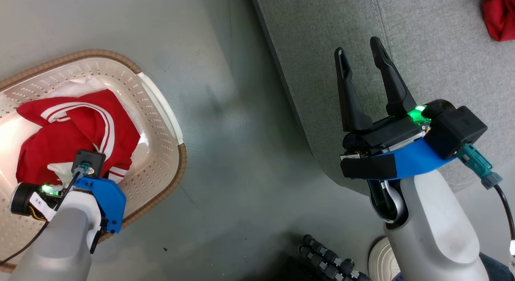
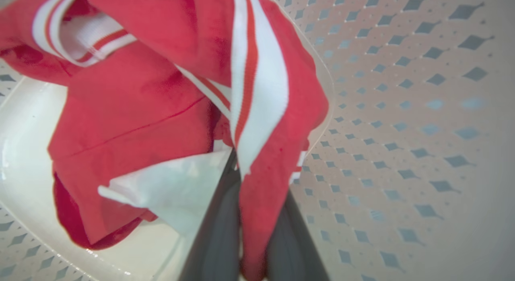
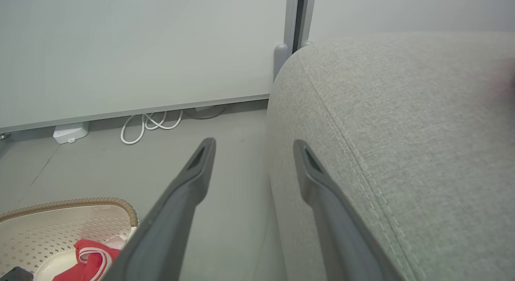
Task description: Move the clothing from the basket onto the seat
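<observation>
left claw (image 2: 257, 184) clamped on the clothing (image 2: 141, 112) in the basket (image 2: 402, 112); right claw (image 1: 358, 47) spread apart, empty, over the seat (image 1: 434, 79).

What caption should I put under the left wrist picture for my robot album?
The robot's left hand pinches the red striped clothing down inside the cream basket.

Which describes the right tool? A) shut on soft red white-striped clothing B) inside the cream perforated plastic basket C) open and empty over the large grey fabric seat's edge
C: the right tool has its fingers spread with nothing between them, above the edge of the large grey fabric seat.
</observation>
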You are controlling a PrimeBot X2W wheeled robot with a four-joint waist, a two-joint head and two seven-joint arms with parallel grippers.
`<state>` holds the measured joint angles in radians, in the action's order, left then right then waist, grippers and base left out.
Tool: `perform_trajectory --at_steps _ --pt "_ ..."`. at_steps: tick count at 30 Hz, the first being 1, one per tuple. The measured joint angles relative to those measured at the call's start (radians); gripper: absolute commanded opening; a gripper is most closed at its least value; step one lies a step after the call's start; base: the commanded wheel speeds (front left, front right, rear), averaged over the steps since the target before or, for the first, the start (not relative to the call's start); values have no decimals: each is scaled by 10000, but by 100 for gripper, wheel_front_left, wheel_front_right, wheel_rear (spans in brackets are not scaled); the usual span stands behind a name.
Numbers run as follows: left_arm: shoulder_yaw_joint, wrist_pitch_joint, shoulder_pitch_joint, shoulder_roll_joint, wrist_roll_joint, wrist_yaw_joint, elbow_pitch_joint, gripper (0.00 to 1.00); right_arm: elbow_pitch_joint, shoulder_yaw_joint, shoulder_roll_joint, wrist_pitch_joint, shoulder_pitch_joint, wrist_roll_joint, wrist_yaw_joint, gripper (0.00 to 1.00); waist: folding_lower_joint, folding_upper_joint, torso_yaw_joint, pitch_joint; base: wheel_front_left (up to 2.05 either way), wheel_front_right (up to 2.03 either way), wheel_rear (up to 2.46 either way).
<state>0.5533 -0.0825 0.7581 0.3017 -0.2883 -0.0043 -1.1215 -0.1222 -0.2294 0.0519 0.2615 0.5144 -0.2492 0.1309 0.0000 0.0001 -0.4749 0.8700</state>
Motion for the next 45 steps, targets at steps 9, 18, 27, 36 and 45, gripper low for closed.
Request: perform_trajectory --at_steps 9,18,27,36,45 --pt "71 -176 87 -73 -104 -163 -190 0 6 -13 0 0 0 -12 0 100 0 -1 60 -134 0 0 0" --pt "0 -610 53 -422 -468 -221 -424 0 -167 21 -2 2 -11 144 0 100 0 -1 235 -670 0 0 0" --pt "-52 -1383 -137 -1321 -861 -453 -568 0 -686 389 -17 13 -395 930 0 100 0 0 873 -2236 0 0 0" --pt "245 -1747 -593 -2230 -988 -918 -359 0 -825 991 -4 -663 -1601 1503 0 100 -2 0 1908 -4464 0 0 0" --pt "1009 -1789 -643 -2504 -1248 -1179 895 0 -387 1093 81 -1427 -3014 1592 0 100 -4 0 3119 -6772 0 0 0"
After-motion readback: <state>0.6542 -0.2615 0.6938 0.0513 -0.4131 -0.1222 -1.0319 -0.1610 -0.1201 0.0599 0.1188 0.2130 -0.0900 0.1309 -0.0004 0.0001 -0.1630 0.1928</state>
